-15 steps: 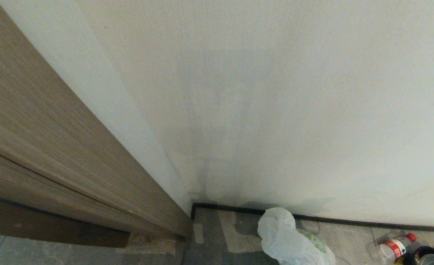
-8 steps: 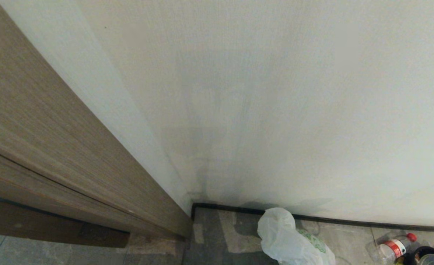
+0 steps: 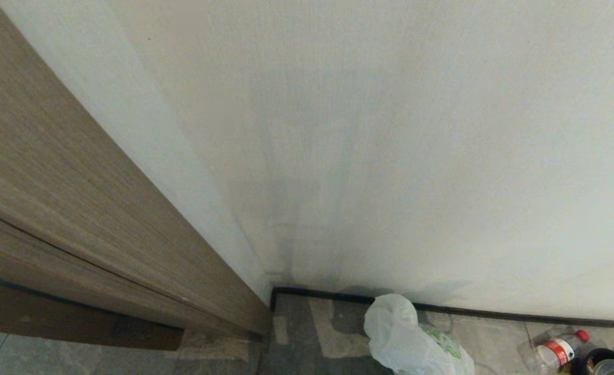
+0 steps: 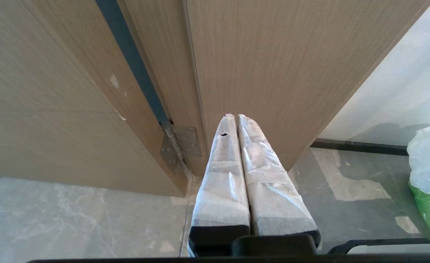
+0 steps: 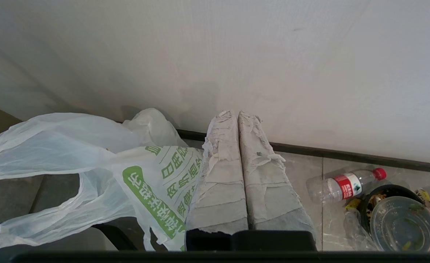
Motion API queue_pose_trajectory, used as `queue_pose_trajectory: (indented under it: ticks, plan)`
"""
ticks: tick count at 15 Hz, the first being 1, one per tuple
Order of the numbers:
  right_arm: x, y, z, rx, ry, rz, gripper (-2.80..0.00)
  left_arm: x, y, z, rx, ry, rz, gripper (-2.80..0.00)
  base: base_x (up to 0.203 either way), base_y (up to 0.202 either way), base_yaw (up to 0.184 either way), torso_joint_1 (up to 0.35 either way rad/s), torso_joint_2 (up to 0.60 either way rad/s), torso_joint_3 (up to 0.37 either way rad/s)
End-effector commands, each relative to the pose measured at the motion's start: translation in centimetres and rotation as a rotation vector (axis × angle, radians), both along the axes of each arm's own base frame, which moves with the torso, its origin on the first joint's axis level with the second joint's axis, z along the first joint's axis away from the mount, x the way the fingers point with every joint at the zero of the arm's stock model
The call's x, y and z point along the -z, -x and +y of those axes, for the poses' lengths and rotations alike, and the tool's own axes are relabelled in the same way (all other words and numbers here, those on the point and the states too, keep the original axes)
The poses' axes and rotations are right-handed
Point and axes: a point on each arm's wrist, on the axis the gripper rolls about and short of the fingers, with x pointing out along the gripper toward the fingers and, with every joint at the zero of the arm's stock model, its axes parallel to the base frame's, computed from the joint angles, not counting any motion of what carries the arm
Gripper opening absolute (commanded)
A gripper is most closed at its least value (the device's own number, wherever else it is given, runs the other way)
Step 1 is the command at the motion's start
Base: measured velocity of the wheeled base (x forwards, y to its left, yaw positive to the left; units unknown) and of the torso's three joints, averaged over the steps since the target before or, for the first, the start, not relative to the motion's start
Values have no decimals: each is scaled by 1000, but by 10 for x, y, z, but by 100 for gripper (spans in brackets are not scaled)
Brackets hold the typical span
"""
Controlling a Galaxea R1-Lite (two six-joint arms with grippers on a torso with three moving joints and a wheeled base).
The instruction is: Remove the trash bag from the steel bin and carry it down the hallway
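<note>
Left gripper: fingers together, empty, facing wooden door.
Right gripper: fingers together, empty, above floor.
Trash bag: on floor, against wall.
Advice: open right jaws, pinch a bag handle, lift straight.

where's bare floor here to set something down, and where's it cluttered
Free: the tiles between the wooden door edge and the white bag, below the dark skirting; also the pale floor in front of the door. Crowded: right of the bag, where a plastic bottle and a black bowl lie by the wall.
</note>
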Motion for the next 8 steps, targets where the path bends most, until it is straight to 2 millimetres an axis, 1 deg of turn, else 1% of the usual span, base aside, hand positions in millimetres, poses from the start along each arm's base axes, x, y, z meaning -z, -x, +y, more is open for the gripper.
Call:
queue_pose_trajectory:
  ticks: [1, 8]
  plan:
    - [0, 0, 0, 0, 1, 2, -280, 0, 0, 0, -1, -5, -3, -280, 0, 0, 0, 0, 0, 0]
    - [0, 0, 0, 0, -1, 2, -280, 0, 0, 0, -1, 8, 0, -280, 0, 0, 0, 0, 0, 0]
